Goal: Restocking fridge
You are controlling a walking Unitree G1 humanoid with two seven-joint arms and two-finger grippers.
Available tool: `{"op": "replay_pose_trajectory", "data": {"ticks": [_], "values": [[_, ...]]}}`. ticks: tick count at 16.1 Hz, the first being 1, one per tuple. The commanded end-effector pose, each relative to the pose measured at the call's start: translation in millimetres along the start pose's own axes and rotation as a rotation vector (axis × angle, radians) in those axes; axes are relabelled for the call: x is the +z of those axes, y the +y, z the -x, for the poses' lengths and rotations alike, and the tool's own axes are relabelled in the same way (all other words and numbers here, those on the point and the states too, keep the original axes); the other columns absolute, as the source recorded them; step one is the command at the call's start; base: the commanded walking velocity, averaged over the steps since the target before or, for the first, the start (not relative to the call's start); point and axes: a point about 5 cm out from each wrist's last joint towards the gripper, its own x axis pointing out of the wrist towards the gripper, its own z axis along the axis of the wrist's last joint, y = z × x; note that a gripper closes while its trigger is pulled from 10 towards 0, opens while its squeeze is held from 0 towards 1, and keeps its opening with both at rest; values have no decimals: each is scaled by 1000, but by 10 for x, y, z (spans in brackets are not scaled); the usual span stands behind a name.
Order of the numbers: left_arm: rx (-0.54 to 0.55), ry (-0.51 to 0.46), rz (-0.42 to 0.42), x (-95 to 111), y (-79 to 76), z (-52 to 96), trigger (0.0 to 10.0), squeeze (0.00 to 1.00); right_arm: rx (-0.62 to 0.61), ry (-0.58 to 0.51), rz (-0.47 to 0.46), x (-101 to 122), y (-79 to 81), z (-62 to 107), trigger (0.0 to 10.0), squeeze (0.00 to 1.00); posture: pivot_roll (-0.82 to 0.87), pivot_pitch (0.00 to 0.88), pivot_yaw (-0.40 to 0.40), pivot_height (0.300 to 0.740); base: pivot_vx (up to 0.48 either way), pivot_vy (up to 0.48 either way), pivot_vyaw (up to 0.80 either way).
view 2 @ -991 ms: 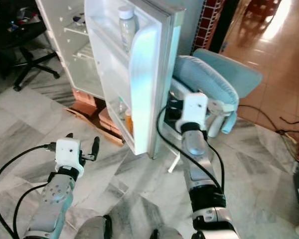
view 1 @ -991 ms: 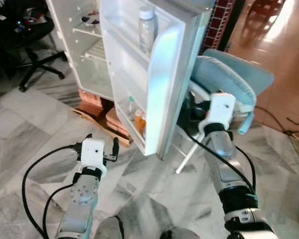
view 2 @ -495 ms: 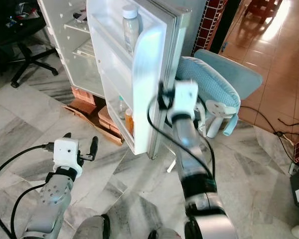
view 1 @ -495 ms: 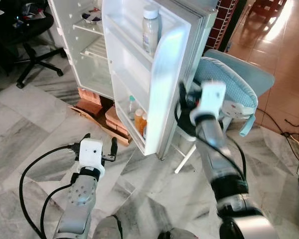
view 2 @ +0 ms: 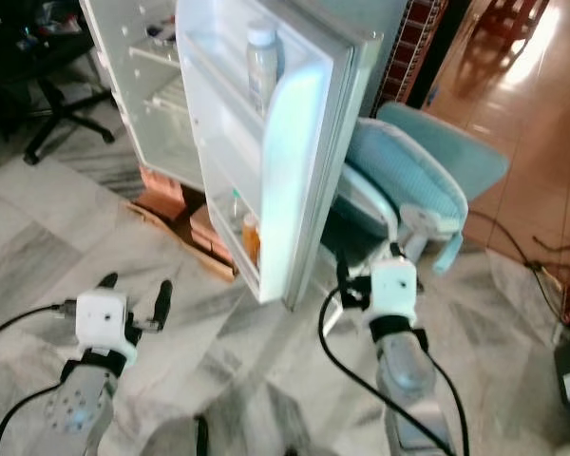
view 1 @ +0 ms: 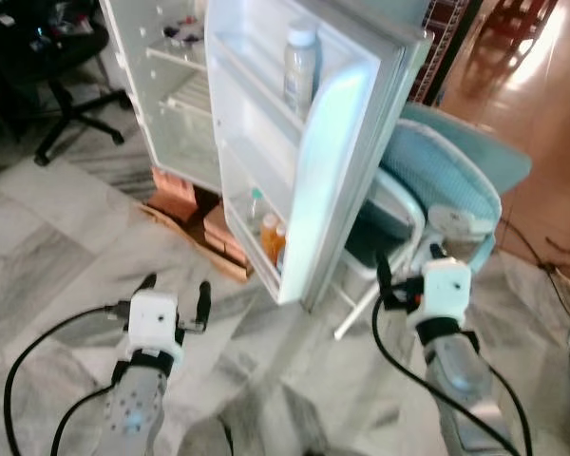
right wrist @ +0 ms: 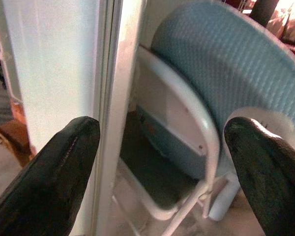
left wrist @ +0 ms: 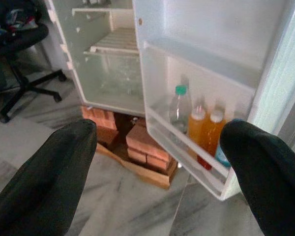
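Standing open on bricks, the white fridge [view 1: 171, 104] swings its door [view 1: 313, 161] edge-on toward the robot. A pale bottle [view 1: 300, 66] stands upright in the door's top rack; the bottom rack [left wrist: 187, 147] holds a clear bottle [left wrist: 179, 109] beside two orange ones [left wrist: 204, 129]. Left claw [view 1: 176, 290] and right claw [right wrist: 157, 162] both hang spread, gripping nothing, the right near a blue-cushioned folding chair [view 1: 446, 180].

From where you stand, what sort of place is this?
Probably a room in a home, used partly as kitchen and partly as workspace. A small white fridge stands open on bricks over a marble-patterned floor, with a folding chair behind its door and an office chair nearby.
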Motion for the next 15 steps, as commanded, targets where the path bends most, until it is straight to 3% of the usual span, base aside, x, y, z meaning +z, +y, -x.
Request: {"op": "replay_pose_trajectory", "data": {"ticks": [1, 7, 10, 12, 13, 15], "values": [[-1, -2, 0, 22, 10, -2, 10000, 0, -4, -33, 5, 108, -6, -43, 10000, 0, 132, 107, -61, 740, 394, 0, 0], [13, 2, 21, 30, -44, -58, 10000, 0, -1, -55, 2, 228, 2, -165, 10000, 0, 139, 101, -73, 740, 372, 0, 0], [11, 12, 20, 7, -59, -61, 10000, 0, -3, -53, -17, 237, -14, -191, 10000, 0, 138, 98, -72, 740, 0, 0, 0], [13, 23, 17, -16, -44, -60, 10000, 0, 81, -32, -116, 219, 66, -271, 10000, 0, 140, 98, -66, 740, 0, 0, 0], [18, 39, 15, -50, -31, -39, 10000, 0, 192, -50, -185, 271, 174, -337, 10000, 0, 144, 99, -66, 740, 0, 0, 0], [18, 76, 1, -121, -9, -15, 10000, 0, 272, -127, -154, 424, 241, -454, 10000, 0, 150, 98, -66, 740, 0, 0, 384]]}}
